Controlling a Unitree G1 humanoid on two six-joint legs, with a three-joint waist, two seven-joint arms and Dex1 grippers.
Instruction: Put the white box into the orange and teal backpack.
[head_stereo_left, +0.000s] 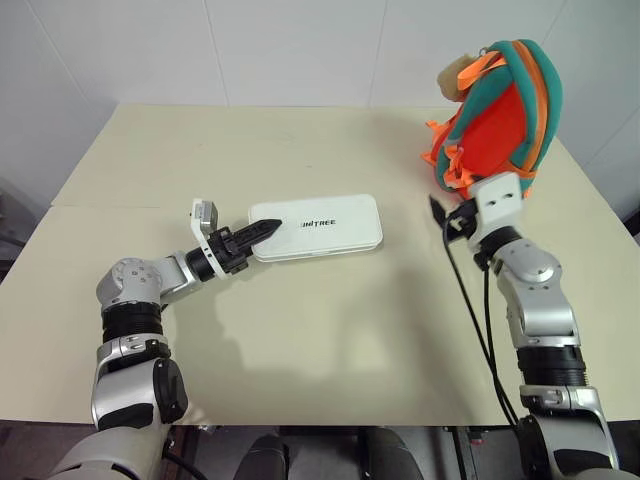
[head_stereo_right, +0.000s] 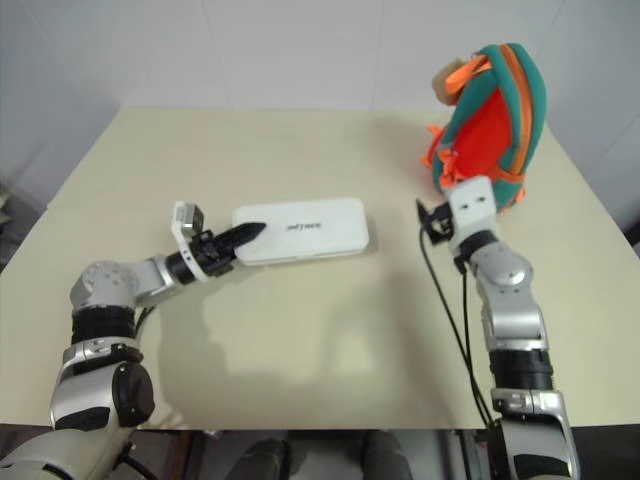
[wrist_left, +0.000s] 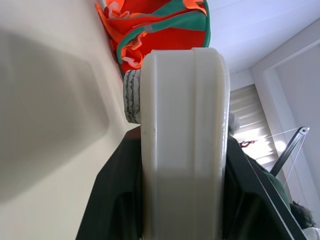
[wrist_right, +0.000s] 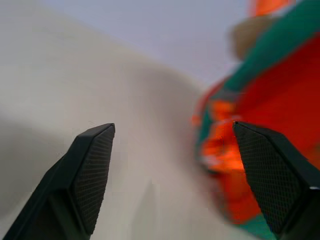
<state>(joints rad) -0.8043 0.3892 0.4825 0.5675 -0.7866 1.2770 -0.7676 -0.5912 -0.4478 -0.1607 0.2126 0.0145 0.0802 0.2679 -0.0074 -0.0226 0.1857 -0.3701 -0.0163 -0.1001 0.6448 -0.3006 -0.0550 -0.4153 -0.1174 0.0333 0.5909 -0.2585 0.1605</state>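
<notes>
Pale walls are enclosing the scene, and we are looking down on a broad cream tabletop (head_stereo_left: 300, 340) with a matt finish. From the left wrist view we are also catching a bright window with slatted blinds beyond the table's far right.

Near the middle of the table, the flat, glossy white rectangular box (head_stereo_left: 330, 226) with rounded corners and small dark lettering is being held just off the surface with its long side running left to right. Our left gripper (head_stereo_left: 262, 230) is reaching in from the near left and closing its two black fingers on the box's left end, one finger lying across the top face; the left wrist view is showing the white edge of the box clamped between the dark fingers.

At the far right of the table, the small rounded teal backpack (head_stereo_left: 500, 115) with its bright orange front panel and orange straps is standing upright. Our right gripper (head_stereo_left: 445, 215) is hovering just in front of its near-left side, fingers (wrist_right: 92, 172) spread wide apart and holding nothing. The box and the backpack are sitting well apart.
</notes>
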